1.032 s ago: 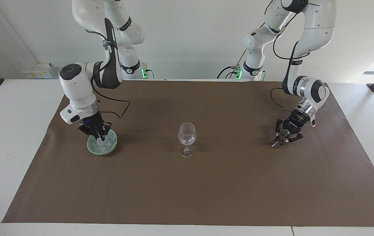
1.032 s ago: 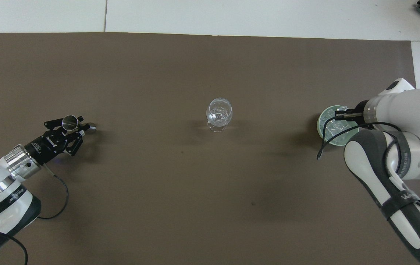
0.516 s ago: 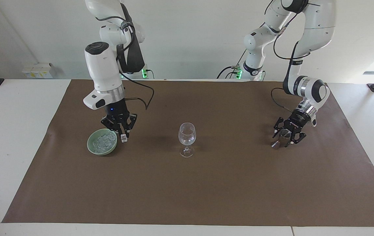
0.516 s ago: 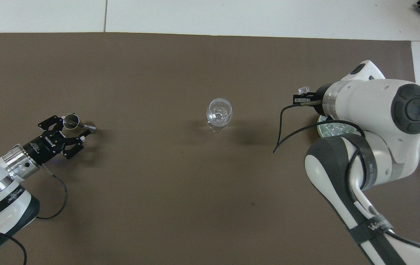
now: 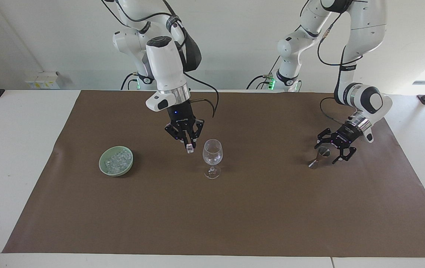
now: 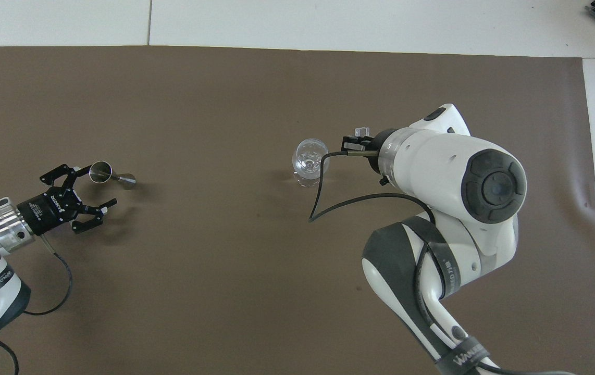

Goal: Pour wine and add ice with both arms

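Ice cube [image 5: 189, 149] beside glass [image 5: 212, 152] (airborne)

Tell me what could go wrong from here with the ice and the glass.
The right gripper holds an ice cube beside the wine glass, about level with its rim, not over it; let go here, the cube would likely land on the mat.
Moving sideways at this height could knock the glass over.
The left gripper, jaws open, sits close to the metal measuring cup; a careless move might tip it.
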